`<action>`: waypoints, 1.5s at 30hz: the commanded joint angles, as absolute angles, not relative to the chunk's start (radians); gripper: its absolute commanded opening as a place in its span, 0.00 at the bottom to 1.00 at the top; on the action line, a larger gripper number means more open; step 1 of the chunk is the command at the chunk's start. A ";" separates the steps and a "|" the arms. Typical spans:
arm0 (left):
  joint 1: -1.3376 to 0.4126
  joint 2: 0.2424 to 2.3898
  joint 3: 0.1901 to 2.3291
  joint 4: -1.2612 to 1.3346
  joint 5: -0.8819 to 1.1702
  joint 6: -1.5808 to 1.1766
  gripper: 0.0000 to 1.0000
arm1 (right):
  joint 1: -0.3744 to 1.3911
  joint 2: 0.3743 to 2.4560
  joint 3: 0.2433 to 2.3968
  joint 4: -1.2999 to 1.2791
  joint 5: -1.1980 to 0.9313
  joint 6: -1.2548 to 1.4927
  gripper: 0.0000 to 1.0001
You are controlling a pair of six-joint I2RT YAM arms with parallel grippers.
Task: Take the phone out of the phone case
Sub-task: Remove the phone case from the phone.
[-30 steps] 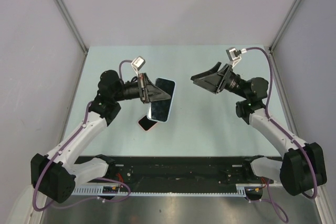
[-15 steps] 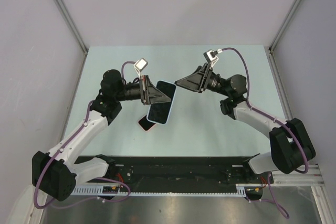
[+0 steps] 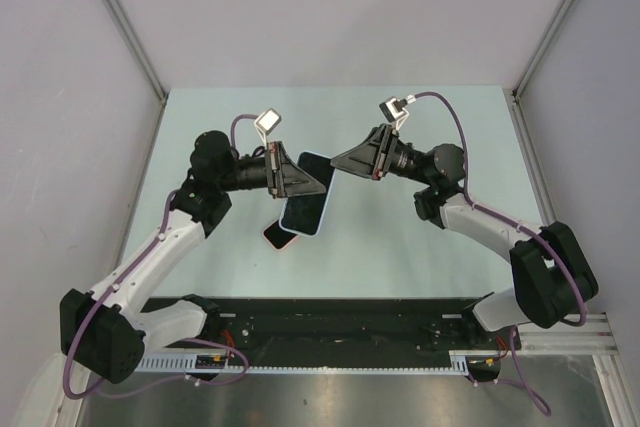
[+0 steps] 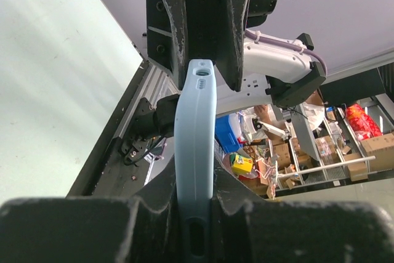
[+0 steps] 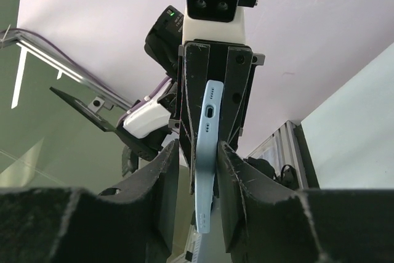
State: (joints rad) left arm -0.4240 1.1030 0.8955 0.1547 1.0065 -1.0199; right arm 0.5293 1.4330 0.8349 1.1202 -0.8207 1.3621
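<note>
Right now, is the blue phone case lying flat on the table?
No, the left end effector clamps the blue phone case edge-on, raised off the table.

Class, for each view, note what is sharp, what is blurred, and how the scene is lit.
Top external: evenly lit, sharp throughout, only soft shadows on the table. Left wrist: the phone case edge is crisp, its own fingers at the bottom a dark blur. Right wrist: same pattern, case sharp, near fingers blurred.
</note>
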 commanded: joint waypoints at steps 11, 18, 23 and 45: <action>-0.420 1.060 0.956 0.192 1.014 -0.997 0.00 | 0.558 1.445 0.871 1.123 -0.815 1.460 0.00; -0.420 1.039 0.963 0.241 1.015 -0.936 0.00 | 0.568 1.468 0.802 1.317 -0.659 1.816 0.00; -0.419 1.055 0.983 0.342 1.025 -0.934 0.00 | 0.630 1.580 0.779 1.600 -0.508 2.048 0.00; -0.420 1.063 1.062 0.675 1.058 -1.201 0.00 | 0.706 1.644 0.795 1.591 -0.460 2.005 0.00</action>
State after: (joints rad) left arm -0.3969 1.1107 0.9504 0.4080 1.0302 -1.1816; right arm 0.6743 1.5932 0.8074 1.5009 -0.3840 2.0048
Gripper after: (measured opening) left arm 0.180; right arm 0.057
